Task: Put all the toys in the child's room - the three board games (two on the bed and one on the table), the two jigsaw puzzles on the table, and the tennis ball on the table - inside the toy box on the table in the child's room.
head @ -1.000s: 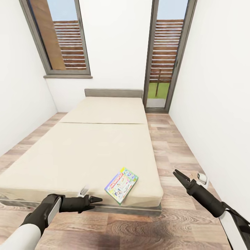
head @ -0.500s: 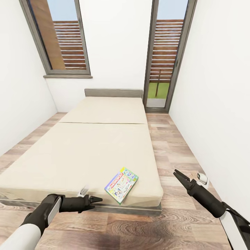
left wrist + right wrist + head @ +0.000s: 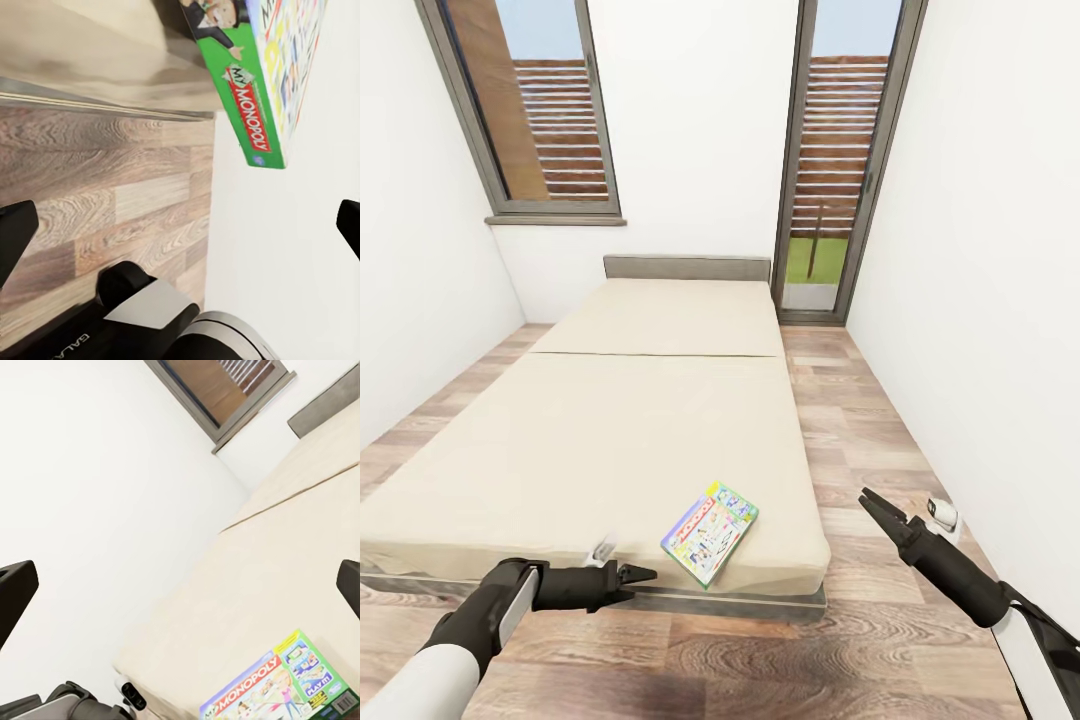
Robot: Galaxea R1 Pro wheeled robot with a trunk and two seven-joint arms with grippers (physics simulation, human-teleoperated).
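A low wide bed with a plain beige mattress (image 3: 610, 430) runs from the near floor back to a low grey headboard (image 3: 687, 267) against the far white wall. One thin flat board game box with a busy cartoon lid (image 3: 709, 533) lies on the mattress at its near right corner. Tall dark-framed windows (image 3: 540, 110) stand behind the bed, left and right. The wood-plank floor (image 3: 840, 420) runs along both sides.

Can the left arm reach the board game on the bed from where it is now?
Probably yes. The board game lies flat near the bed's front corner, with nothing on it. The left claw is open, beside the bed's front edge, and already higher than the mattress top.
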